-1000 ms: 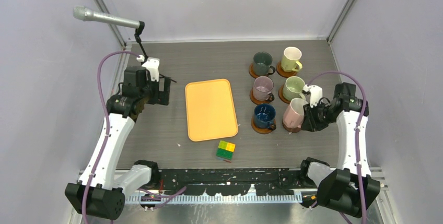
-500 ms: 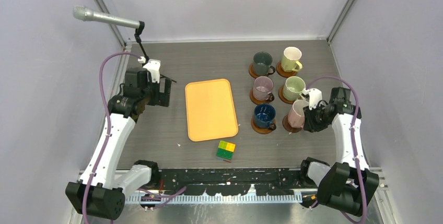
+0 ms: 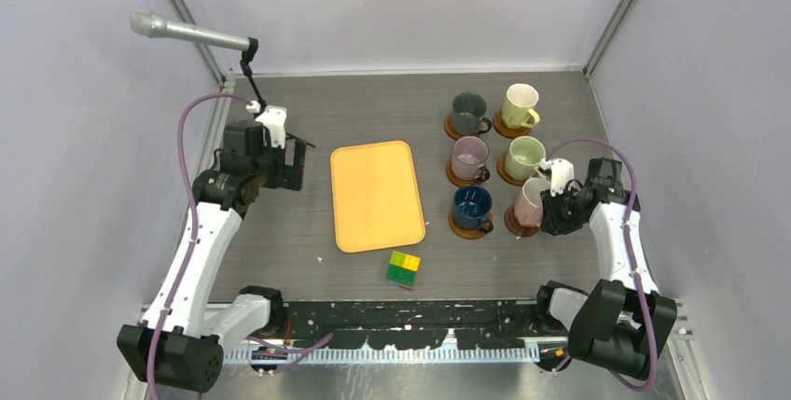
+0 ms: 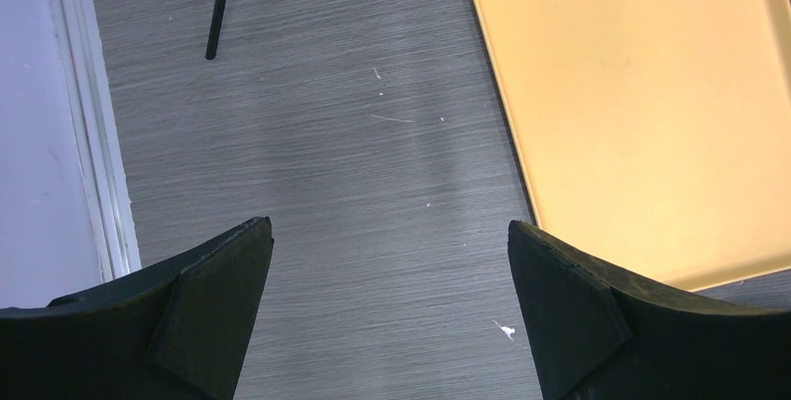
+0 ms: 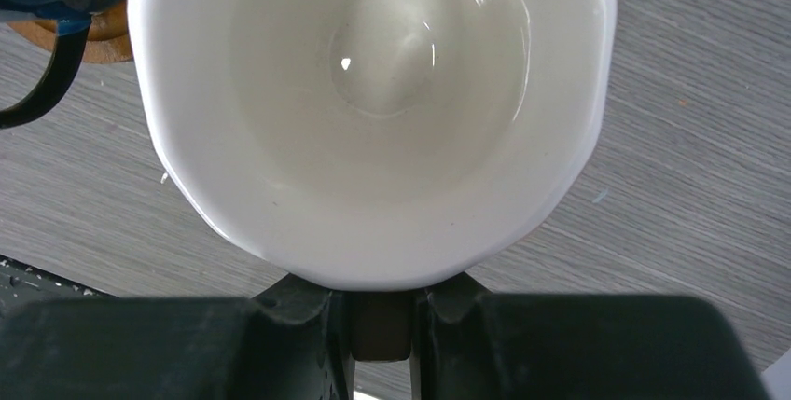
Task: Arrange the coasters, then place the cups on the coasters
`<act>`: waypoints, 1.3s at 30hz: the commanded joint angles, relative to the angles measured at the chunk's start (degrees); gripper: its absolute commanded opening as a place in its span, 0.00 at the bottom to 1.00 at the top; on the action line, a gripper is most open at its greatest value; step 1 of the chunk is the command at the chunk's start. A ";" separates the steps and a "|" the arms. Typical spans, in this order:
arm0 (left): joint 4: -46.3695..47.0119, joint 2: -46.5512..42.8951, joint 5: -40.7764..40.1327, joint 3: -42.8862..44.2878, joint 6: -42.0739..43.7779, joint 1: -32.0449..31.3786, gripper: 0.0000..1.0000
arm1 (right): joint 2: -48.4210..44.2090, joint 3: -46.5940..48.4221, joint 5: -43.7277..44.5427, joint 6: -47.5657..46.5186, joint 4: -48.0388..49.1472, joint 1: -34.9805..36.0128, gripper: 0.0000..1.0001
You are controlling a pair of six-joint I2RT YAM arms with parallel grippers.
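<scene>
Five cups stand on reddish-brown coasters at the right: dark grey-green (image 3: 468, 109), pale yellow (image 3: 520, 102), mauve (image 3: 468, 154), light green (image 3: 524, 153) and dark blue (image 3: 472, 204). The white-pink cup (image 3: 529, 200) (image 5: 373, 111) leans slightly over a dark brown coaster (image 3: 515, 225); I cannot tell whether it rests on it. My right gripper (image 3: 550, 202) (image 5: 381, 293) is shut on this cup's handle (image 5: 381, 330). My left gripper (image 3: 294, 162) (image 4: 387, 232) hangs open over bare table, left of the tray.
An orange tray (image 3: 376, 195) (image 4: 644, 111) lies mid-table. A yellow-green block (image 3: 403, 268) sits near the front edge. A microphone (image 3: 187, 34) on a stand (image 4: 219, 8) is at the back left. Walls close in both sides.
My right arm has drawn in and lowered the white-pink cup toward the dark coaster, less tilted than before. The left arm has not moved.
</scene>
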 commanded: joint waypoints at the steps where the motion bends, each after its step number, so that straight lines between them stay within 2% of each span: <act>1: 2.96 -0.03 -0.60 -0.19 0.55 0.21 1.00 | 0.13 -0.32 -1.84 -0.19 3.72 -0.21 0.03; 19: 3.19 0.23 -0.08 -0.04 0.03 0.21 1.00 | -4.69 -4.10 -2.47 -4.24 -0.42 -0.26 0.03; 28: 3.30 0.14 0.01 -0.14 -0.04 0.20 1.00 | -5.89 -4.51 -3.19 -4.59 -2.48 -0.27 0.08; 31: 3.31 0.23 0.12 -0.21 -0.12 0.20 1.00 | -5.88 -5.02 -3.10 -4.58 -2.79 -0.22 0.16; 36: 3.30 0.24 0.19 -0.18 -0.12 0.18 1.00 | -5.82 -4.52 -3.17 -4.46 -4.04 -0.20 0.41; 39: 3.39 0.14 0.19 -0.26 -0.16 0.20 1.00 | -6.11 -4.34 -3.09 -4.71 -4.69 -0.20 0.45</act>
